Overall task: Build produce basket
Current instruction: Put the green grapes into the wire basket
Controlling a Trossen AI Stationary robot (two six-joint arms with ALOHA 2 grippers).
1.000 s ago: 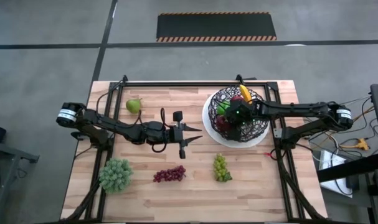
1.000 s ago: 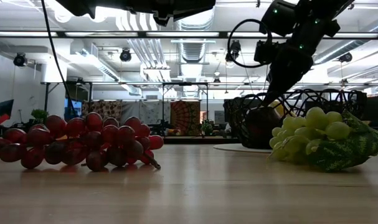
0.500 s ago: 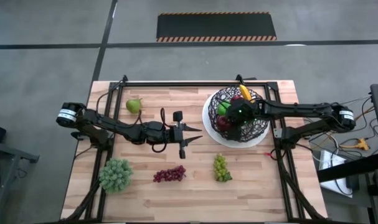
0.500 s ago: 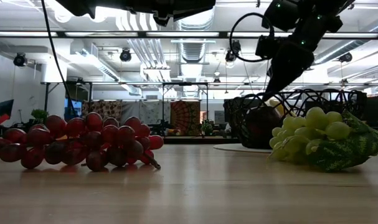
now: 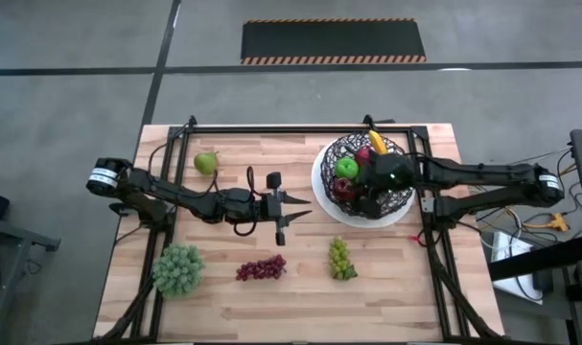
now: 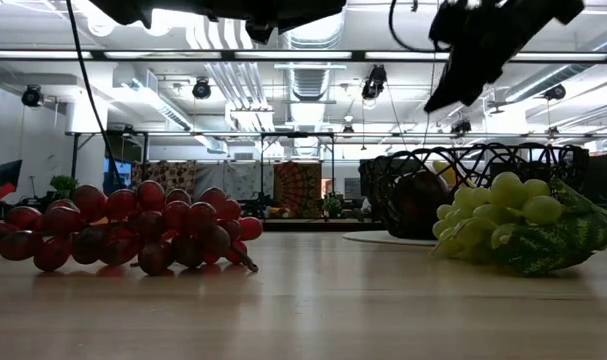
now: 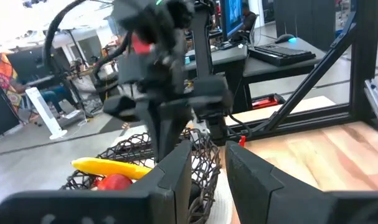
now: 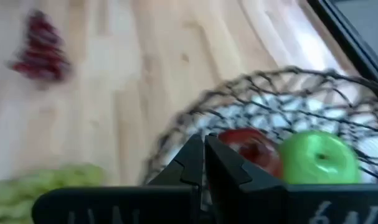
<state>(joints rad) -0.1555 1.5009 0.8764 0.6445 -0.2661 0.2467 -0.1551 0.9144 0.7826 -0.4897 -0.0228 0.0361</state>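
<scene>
The wire basket point(image 5: 360, 180) stood on the worktop point(image 5: 300, 297) toward its far right side. Inside it lay a green apple point(image 5: 346, 168), a red apple point(image 5: 343, 188), a banana point(image 5: 377, 143) at the far rim, and a dark red fruit point(image 5: 363, 153) beside the banana. The right tool point(image 5: 365, 184) hung over the basket's middle with its two fingers point(image 8: 195, 158) pressed together and nothing between them; in the right wrist view the red apple point(image 8: 251, 149) and the green apple point(image 8: 317, 158) sat just beyond them. The left tool point(image 5: 295, 213) waited over the middle of the worktop, pointing toward the basket, its fingers point(image 7: 176, 174) a narrow gap apart and holding nothing. Outside the basket, a pear point(image 5: 206, 162) lay at the far left, purple grapes point(image 5: 261, 269) and green grapes point(image 5: 340, 259) lay near the front edge, well apart from each other, and a frilly green leafy bunch point(image 5: 178, 269) lay at the front left.
</scene>
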